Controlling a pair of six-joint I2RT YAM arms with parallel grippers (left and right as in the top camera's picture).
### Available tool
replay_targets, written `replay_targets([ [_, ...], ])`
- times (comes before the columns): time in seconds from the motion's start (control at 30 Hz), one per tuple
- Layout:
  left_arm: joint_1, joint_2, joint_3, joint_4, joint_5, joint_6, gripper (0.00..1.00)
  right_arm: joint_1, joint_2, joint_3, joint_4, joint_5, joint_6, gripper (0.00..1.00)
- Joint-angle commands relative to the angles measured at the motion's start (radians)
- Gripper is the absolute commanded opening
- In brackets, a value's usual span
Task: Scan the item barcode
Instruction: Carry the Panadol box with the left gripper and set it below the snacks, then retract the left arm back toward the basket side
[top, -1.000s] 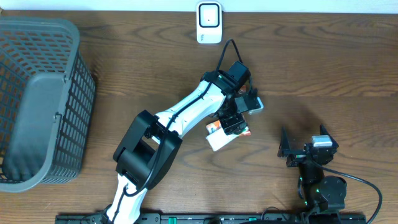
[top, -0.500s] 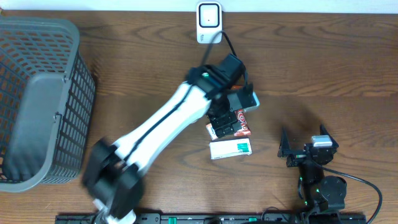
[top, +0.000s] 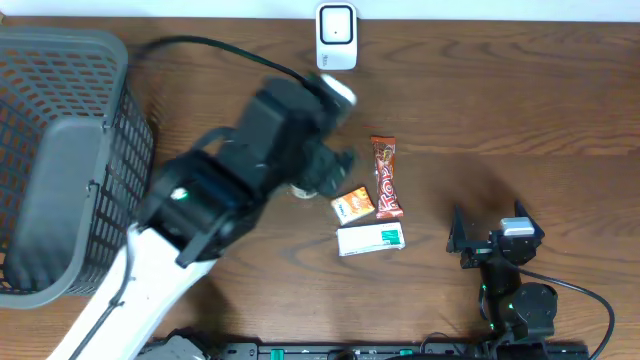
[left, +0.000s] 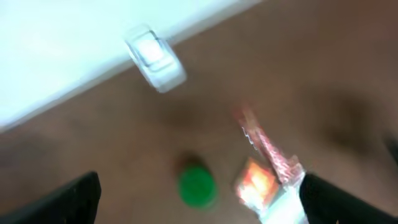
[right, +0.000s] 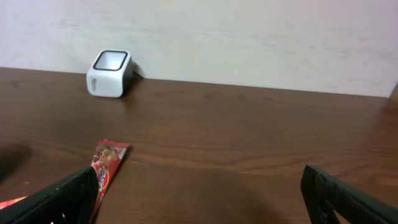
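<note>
Found the whole left wrist view smeared: scanner (left: 154, 57), candy bar (left: 267, 146), orange packet (left: 254, 182) and green round thing (left: 197, 186) only as blobs. Overhead, lost that green thing under the blurred left arm (top: 265, 145). Saw the basket (top: 135, 140) cut by the left edge. Could not read any print.

The desk (top: 520, 90) held a scanner (top: 336, 36) far ahead of the right fingers (right: 59, 199), a red bar (top: 386, 190) nearer, an orange packet (top: 353, 204), white box (top: 371, 238), basket (top: 60, 160), perhaps a green cap (left: 197, 186).
</note>
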Motion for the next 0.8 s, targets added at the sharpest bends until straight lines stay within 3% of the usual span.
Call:
replay_targets([
  [0.0,0.125,-0.046,0.011,0.156,-0.15,-0.027,1.0,-0.009,-0.005,-0.001,-0.003,0.005,0.017,0.99],
  [0.13,0.276,-0.043,0.011,0.343,-0.15,0.062,1.0,-0.009,-0.005,-0.001,-0.003,0.005,0.017,0.99],
  [0.27,0.42,-0.04,0.011,0.404,-0.15,0.21,1.0,-0.009,-0.005,-0.001,0.005,0.005,0.017,0.99],
  [0.33,0.511,-0.043,0.011,0.428,-0.117,0.182,1.0,-0.008,-0.005,-0.001,-0.004,-0.018,0.013,0.99],
  [0.5,0.685,-0.081,0.01,0.363,0.126,0.13,1.0,-0.008,0.018,-0.001,0.002,0.035,0.032,0.99],
  [0.6,0.712,-0.125,-0.009,0.346,0.181,0.133,1.0,-0.008,0.019,0.009,0.048,-0.006,0.146,0.99],
  [0.77,0.697,-0.278,-0.159,0.397,0.229,0.214,1.0,-0.008,0.019,0.142,0.081,-0.085,0.147,0.99],
])
